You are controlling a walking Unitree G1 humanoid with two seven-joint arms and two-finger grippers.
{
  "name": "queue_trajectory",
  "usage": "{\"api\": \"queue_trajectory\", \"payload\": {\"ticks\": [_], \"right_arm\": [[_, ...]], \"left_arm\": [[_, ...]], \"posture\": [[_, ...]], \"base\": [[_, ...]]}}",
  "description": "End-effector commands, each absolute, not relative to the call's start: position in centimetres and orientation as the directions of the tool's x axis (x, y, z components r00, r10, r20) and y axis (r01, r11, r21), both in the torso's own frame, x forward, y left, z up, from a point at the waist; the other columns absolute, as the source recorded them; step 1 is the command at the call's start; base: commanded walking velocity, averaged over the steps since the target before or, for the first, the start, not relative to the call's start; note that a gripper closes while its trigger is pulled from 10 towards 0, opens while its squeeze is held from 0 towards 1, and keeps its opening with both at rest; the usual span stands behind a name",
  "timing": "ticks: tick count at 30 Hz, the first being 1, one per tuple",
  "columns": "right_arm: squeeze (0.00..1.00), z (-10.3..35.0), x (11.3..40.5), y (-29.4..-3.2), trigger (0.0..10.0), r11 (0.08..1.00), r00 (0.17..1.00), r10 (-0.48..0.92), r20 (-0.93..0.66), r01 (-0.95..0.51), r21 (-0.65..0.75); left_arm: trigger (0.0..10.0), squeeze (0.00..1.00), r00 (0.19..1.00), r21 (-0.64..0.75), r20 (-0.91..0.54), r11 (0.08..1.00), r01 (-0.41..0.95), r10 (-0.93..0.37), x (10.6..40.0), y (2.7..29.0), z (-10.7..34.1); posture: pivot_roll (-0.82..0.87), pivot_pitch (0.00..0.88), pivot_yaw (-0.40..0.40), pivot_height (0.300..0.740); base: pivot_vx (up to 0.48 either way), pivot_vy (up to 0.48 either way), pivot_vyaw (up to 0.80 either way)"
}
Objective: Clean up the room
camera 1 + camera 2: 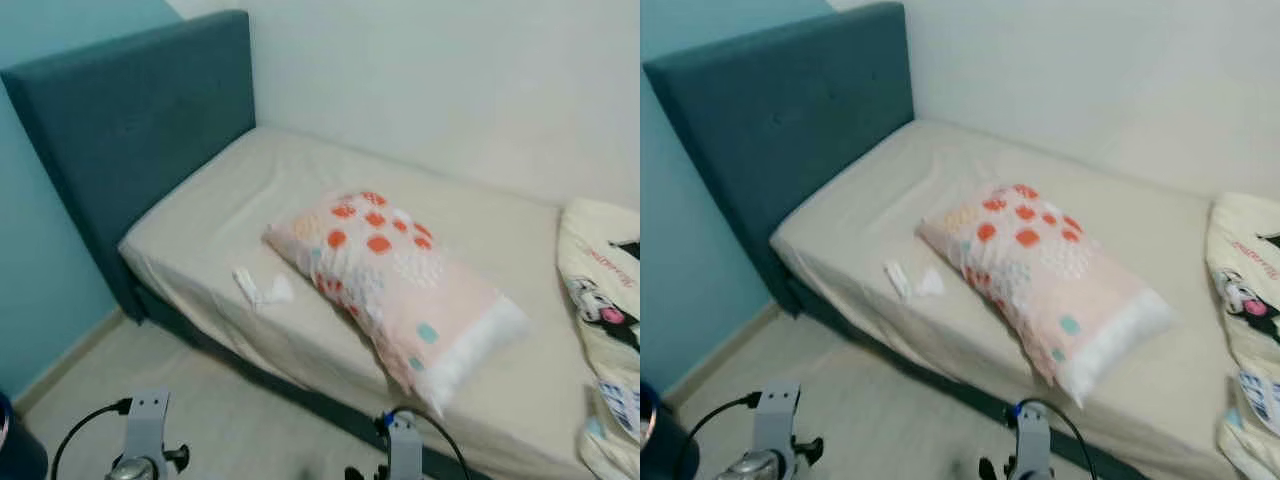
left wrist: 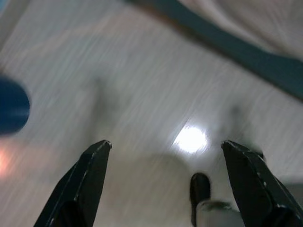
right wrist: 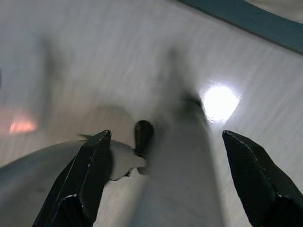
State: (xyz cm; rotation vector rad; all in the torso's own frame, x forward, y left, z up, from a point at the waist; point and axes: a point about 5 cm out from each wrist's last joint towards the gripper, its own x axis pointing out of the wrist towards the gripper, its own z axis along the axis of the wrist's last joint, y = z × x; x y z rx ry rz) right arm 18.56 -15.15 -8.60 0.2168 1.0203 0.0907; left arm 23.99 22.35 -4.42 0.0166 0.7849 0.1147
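A pink pillow (image 1: 395, 280) with orange and teal dots lies askew across the middle of the bed (image 1: 230, 215), which has a cream sheet. A small crumpled white tissue or wrapper (image 1: 260, 289) rests on the sheet near the bed's front edge, left of the pillow. A folded cream blanket with a cartoon print (image 1: 605, 300) sits at the bed's right end. My left gripper (image 2: 165, 151) hangs open over the pale floor. My right gripper (image 3: 165, 142) is open too, high over the floor. Both arms' wrists (image 1: 145, 440) sit at the bottom of the head views.
A teal headboard (image 1: 130, 120) stands at the bed's left against a light blue wall. A white wall runs behind the bed. A dark blue round object (image 1: 15, 450) sits on the floor at far left. Pale wood floor (image 1: 230, 420) lies between me and the bed.
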Motion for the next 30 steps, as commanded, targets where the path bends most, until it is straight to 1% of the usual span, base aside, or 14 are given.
{"api": "queue_trajectory", "payload": {"ticks": [1,5,8,10,12,14,16,18,20,21,22,24,28,30], "right_arm": [[0.0,-8.7,18.4,-15.7,10.0,0.976,0.517,0.155,-0.842,0.048,0.21],[0.0,-8.7,18.3,-16.0,10.0,0.979,0.51,0.145,-0.848,0.051,0.198],[0.0,-8.7,18.4,-16.2,10.0,0.981,0.507,0.141,-0.85,0.044,0.189],[0.0,-8.6,18.5,-16.5,10.0,0.982,0.51,0.137,-0.849,0.042,0.184],[0.0,-8.6,18.5,-16.6,10.0,0.982,0.512,0.135,-0.849,0.042,0.182],[0.0,-8.5,18.6,-16.7,10.0,0.983,0.518,0.128,-0.846,0.047,0.177],[0.0,-8.5,18.7,-16.7,10.0,0.983,0.52,0.126,-0.845,0.049,0.176],[0.0,-8.5,18.7,-16.6,10.0,0.983,0.521,0.125,-0.845,0.051,0.177],[0.0,-8.5,18.8,-16.3,10.0,0.983,0.522,0.128,-0.843,0.048,0.179],[0.0,-8.5,18.8,-16.3,10.0,0.983,0.522,0.128,-0.843,0.048,0.179],[0.0,-8.5,18.8,-16.0,10.0,0.983,0.522,0.131,-0.843,0.045,0.18],[0.0,-8.5,18.9,-15.9,10.0,0.983,0.521,0.132,-0.843,0.044,0.181],[0.0,-8.5,18.8,-15.8,10.0,0.982,0.521,0.129,-0.844,0.049,0.18],[0.0,-8.5,18.8,-15.8,10.0,0.983,0.52,0.127,-0.845,0.049,0.178]], "left_arm": [[10.0,0.0,0.693,0.033,-0.716,0.996,-0.086,0.083,23.6,21.6,-4.9],[10.0,0.0,0.707,0.012,-0.703,0.996,-0.086,0.07,23.7,21.4,-4.8],[10.0,0.0,0.722,-0.008,-0.689,0.996,-0.09,0.06,23.8,21.3,-4.7],[10.0,0.0,0.742,-0.046,-0.669,0.993,-0.106,0.048,23.9,21.1,-4.6],[10.0,0.0,0.744,-0.043,-0.666,0.993,-0.112,0.055,24.0,21.2,-4.5],[10.0,0.0,0.775,-0.051,-0.63,0.992,-0.112,0.054,25.2,21.1,-3.6],[10.0,0.0,0.788,-0.059,-0.614,0.992,-0.111,0.051,25.6,21.1,-3.3],[10.0,0.0,0.815,-0.1,-0.578,0.988,-0.113,0.035,26.5,20.9,-2.5],[10.0,0.0,0.837,-0.126,-0.547,0.987,-0.1,0.015,27.6,20.7,-1.7],[10.0,0.0,0.837,-0.126,-0.547,0.987,-0.1,0.015,27.6,20.7,-1.7],[10.0,0.0,0.852,-0.149,-0.523,0.986,-0.073,-0.015,28.5,20.6,-0.8],[10.0,0.0,0.855,-0.145,-0.518,0.987,-0.063,-0.022,28.9,20.5,-0.5],[10.0,0.0,0.832,-0.061,-0.554,0.997,-0.041,0.0,29.4,20.5,-0.3],[10.0,0.0,0.825,-0.046,-0.565,0.998,-0.045,0.011,29.4,20.5,-0.3]], "posture": [[-0.04,0.073,-0.037,0.74],[-0.04,0.074,-0.039,0.74],[-0.03,0.075,-0.042,0.74],[-0.04,0.071,-0.041,0.74],[-0.04,0.071,-0.041,0.74],[-0.05,0.07,-0.041,0.74],[-0.05,0.069,-0.04,0.74],[-0.04,0.069,-0.039,0.74],[-0.04,0.069,-0.036,0.74],[-0.04,0.069,-0.036,0.74],[-0.04,0.067,-0.033,0.74],[-0.04,0.068,-0.03,0.74],[-0.04,0.065,-0.024,0.74],[-0.04,0.065,-0.024,0.74]], "base": [[0.48,0.0,0.0],[0.48,0.0,0.0],[0.48,0.0,-0.79],[0.48,0.0,-0.79],[0.48,0.0,-0.79],[0.48,0.0,0.0],[0.48,0.0,0.0],[0.48,0.0,0.0],[0.0,0.0,0.0],[0.0,0.0,0.0],[0.0,0.0,0.0],[0.0,0.0,0.0],[0.0,0.0,0.0],[0.0,0.0,0.0]]}}
